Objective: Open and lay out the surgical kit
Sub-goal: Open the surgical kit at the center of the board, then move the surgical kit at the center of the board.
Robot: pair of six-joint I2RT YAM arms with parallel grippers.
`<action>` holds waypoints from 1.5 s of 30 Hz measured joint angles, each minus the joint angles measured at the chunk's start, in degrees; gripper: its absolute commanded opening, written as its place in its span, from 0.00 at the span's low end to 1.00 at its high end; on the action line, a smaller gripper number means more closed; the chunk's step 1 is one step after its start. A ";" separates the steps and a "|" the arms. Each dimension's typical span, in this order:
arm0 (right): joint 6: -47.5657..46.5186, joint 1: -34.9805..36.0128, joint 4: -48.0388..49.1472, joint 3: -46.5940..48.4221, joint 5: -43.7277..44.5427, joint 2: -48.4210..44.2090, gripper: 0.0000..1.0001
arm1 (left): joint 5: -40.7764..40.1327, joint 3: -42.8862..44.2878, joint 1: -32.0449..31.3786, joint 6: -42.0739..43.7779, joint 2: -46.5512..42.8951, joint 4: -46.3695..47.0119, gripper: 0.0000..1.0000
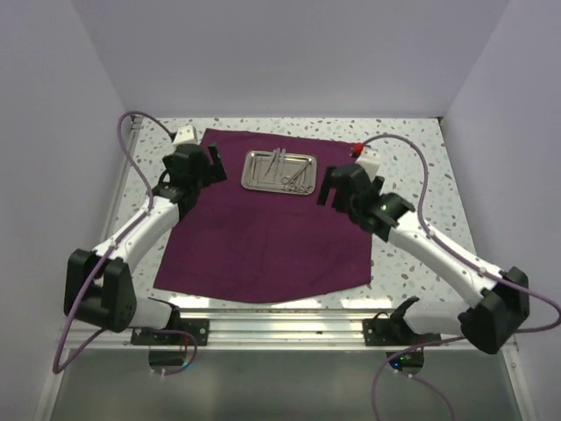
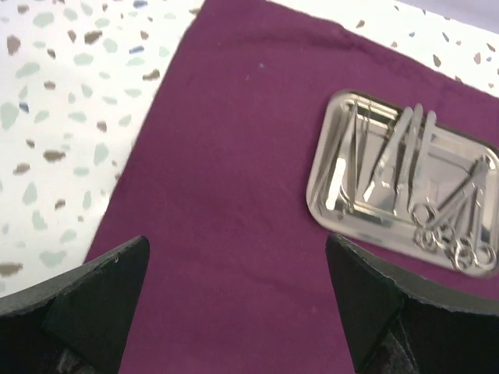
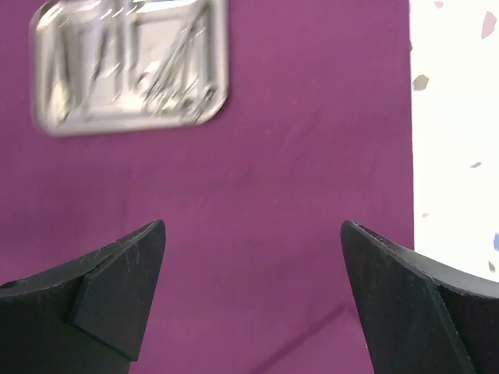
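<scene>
The surgical kit's dark purple cloth (image 1: pixel 263 237) lies spread flat on the speckled table. A shiny steel tray (image 1: pixel 279 171) sits on its far middle part, holding several thin silver instruments (image 2: pixel 405 167). My left gripper (image 1: pixel 209 167) hovers open over the cloth (image 2: pixel 234 195) just left of the tray (image 2: pixel 335 195), nothing between its fingers. My right gripper (image 1: pixel 331 189) hovers open over the cloth (image 3: pixel 312 156) to the right of the tray (image 3: pixel 129 66), also empty. In the right wrist view the tray is blurred.
Speckled white tabletop (image 1: pixel 412 254) shows around the cloth. A white box (image 1: pixel 185 136) is mounted on my left gripper, and a white box with a red part (image 1: pixel 364 158) is mounted on my right gripper. White walls enclose the table.
</scene>
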 measured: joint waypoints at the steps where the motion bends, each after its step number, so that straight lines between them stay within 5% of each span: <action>1: -0.79 -3.63 1.97 0.94 -1.86 2.43 0.96 | 1.18 1.64 1.18 0.79 2.32 0.61 0.99; 7: -6.38 -23.82 4.87 9.01 -12.41 17.49 0.97 | 6.08 12.46 10.10 5.11 14.99 6.29 0.99; 20: -13.07 -35.04 4.87 31.28 -24.09 48.68 0.94 | 23.87 34.93 16.81 6.51 49.18 10.03 0.96; 45: -13.11 -39.95 6.80 37.94 -29.53 58.23 0.91 | 25.40 44.17 18.60 4.72 56.11 5.53 0.88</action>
